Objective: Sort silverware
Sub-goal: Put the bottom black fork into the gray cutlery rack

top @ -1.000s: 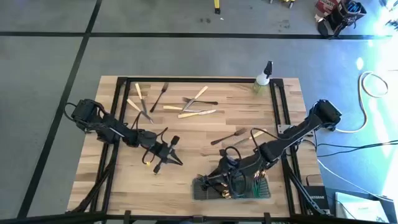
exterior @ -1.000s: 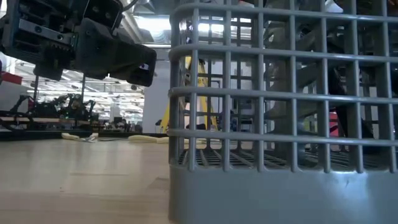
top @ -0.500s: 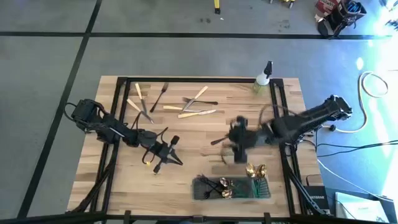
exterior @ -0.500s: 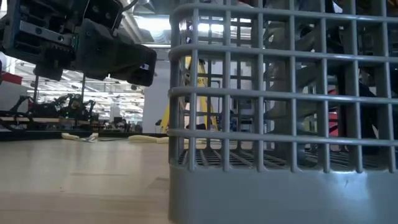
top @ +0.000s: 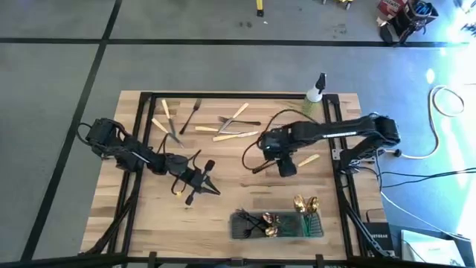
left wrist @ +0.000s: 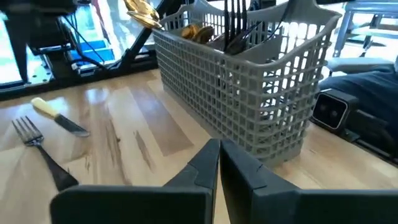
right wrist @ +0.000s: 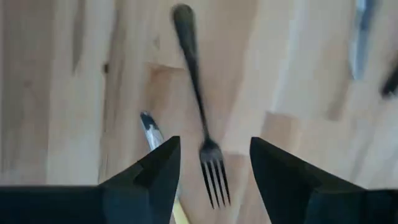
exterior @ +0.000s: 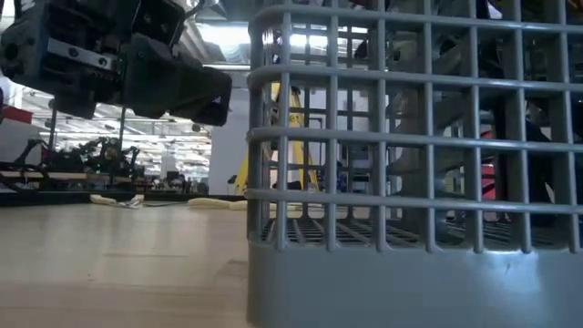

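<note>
Missing the dark fork looks the likeliest slip; the right hand hangs over it with its fingers spread and nothing between them, and the fork's tines sit in the gap while its handle runs straight away from the hand; a descent slightly off line could pinch only the tines, so the long handle may swing or the fork may twist out; a finger could also land on the knife lying just beside the fork, near one fingertip, and drag both pieces together across the surface.

In the high view the right hand is near the middle of the surface, with a cream-handled piece close to its right; more silverware lies scattered toward the far edge, well apart from it; the caddy at the near edge already holds several pieces, gold ones among them; a carry from here must cross open surface, so a weak grip could drop the fork short of the caddy.

The left hand waits clenched on nothing, left of centre, facing the caddy.
</note>
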Controlling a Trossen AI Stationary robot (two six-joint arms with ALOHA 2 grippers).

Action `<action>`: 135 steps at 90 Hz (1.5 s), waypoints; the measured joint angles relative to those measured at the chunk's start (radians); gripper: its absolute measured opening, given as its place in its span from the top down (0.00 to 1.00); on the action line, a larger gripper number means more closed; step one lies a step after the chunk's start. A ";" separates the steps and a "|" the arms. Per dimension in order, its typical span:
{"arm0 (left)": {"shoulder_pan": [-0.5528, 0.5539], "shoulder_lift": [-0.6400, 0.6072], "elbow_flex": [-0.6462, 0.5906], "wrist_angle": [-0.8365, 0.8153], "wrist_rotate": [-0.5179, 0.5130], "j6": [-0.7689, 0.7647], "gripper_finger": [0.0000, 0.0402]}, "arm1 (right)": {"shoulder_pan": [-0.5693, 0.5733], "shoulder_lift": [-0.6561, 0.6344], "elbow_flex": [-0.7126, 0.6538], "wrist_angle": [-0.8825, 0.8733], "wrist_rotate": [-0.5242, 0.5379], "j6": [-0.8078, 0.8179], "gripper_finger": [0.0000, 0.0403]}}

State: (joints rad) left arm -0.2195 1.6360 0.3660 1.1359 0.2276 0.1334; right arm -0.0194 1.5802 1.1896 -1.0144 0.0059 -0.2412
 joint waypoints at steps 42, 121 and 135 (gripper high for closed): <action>0.000 0.000 0.000 0.033 -0.014 0.030 1.00 | -0.016 0.172 -0.128 0.189 -0.038 -0.001 0.58; -0.004 -0.001 0.000 0.106 0.018 0.004 1.00 | 0.028 -0.024 0.133 -0.050 0.092 0.058 1.00; -0.003 -0.001 0.000 0.107 0.013 0.004 1.00 | 0.119 -0.021 0.304 -0.184 0.168 0.054 1.00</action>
State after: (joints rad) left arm -0.2225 1.6352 0.3657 1.2427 0.2405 0.1379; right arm 0.0997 1.5597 1.4940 -1.1982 0.1739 -0.1873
